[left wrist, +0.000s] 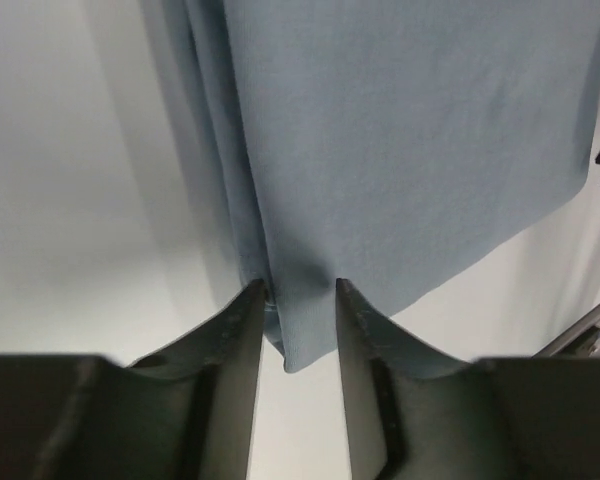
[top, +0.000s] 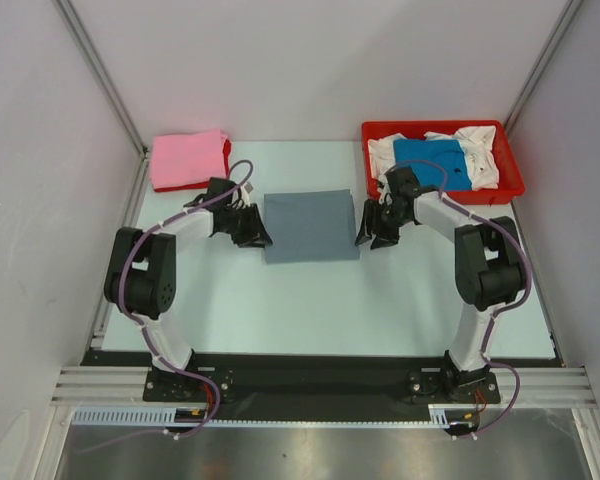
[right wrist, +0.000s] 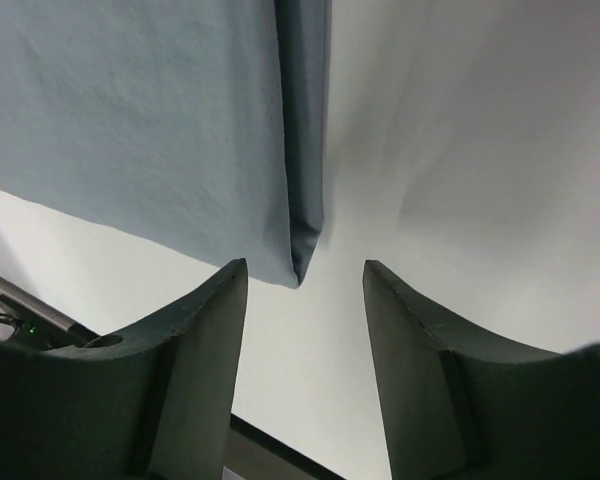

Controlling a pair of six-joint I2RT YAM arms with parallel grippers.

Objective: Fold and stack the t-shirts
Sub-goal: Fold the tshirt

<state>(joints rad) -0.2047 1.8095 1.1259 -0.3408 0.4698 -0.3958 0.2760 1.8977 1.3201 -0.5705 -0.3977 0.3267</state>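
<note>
- Between the jaws of the left gripper point(left wrist: 298, 287), a quarter open, sits a corner of the grey t-shirt point(left wrist: 400, 130), unpinched: closing may catch one layer.
- The right gripper point(right wrist: 305, 264), open and empty, could nudge the fold apart.

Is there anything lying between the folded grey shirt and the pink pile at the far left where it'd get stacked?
Nothing loose. Only the left gripper, at the left edge of the grey shirt, sits on the line toward the pink pile; the table between them otherwise shows bare.
</note>
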